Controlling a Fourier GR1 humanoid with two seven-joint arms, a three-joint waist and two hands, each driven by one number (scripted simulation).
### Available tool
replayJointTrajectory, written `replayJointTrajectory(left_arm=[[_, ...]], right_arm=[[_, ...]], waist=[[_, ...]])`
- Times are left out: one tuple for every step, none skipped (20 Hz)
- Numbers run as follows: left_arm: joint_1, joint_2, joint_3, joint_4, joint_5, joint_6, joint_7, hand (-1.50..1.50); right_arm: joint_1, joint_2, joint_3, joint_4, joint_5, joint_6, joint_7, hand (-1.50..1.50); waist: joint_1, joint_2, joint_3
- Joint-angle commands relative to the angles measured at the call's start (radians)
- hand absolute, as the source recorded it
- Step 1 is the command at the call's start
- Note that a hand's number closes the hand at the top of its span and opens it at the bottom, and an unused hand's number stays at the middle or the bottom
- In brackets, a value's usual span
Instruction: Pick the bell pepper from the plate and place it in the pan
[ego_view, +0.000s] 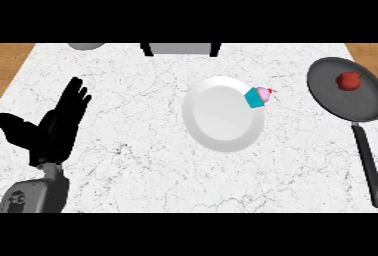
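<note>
A red bell pepper (349, 80) lies inside the dark round pan (332, 97) at the right edge of the counter; the pan's long handle runs toward the lower right. The white plate (221, 117) sits in the middle of the counter with a cupcake on it. My left hand (55, 127) rests at the left side with its fingers straight and pointing up, far from both the plate and the pan, holding nothing. My right hand does not show in the head view.
A cupcake (260, 96) with a teal wrapper and pink frosting sits on the plate's upper right rim. A grey object (87, 46) and a light box-like object (180, 48) stand at the counter's far edge. Wooden floor shows past both far corners.
</note>
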Motion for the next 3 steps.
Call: replayJointTrajectory(left_arm=[[0.022,0.014,0.004,-0.047,0.013,-0.019,0.024,0.00],[-0.008,-0.016,-0.017,0.003,-0.015,0.002,-0.016,0.00],[-0.005,0.011,0.006,-0.045,0.011,-0.004,0.053,0.00]], right_arm=[[0.016,0.002,0.018,-0.021,-0.018,-0.015,0.008,-1.50],[0.025,-0.023,0.024,-0.023,-0.018,0.017,0.003,-1.50],[0.052,-0.025,0.013,-0.007,-0.024,0.028,-0.023,-1.50]], waist=[[0.006,-0.002,-0.001],[0.002,-0.001,-0.001],[0.007,0.000,0.001]])
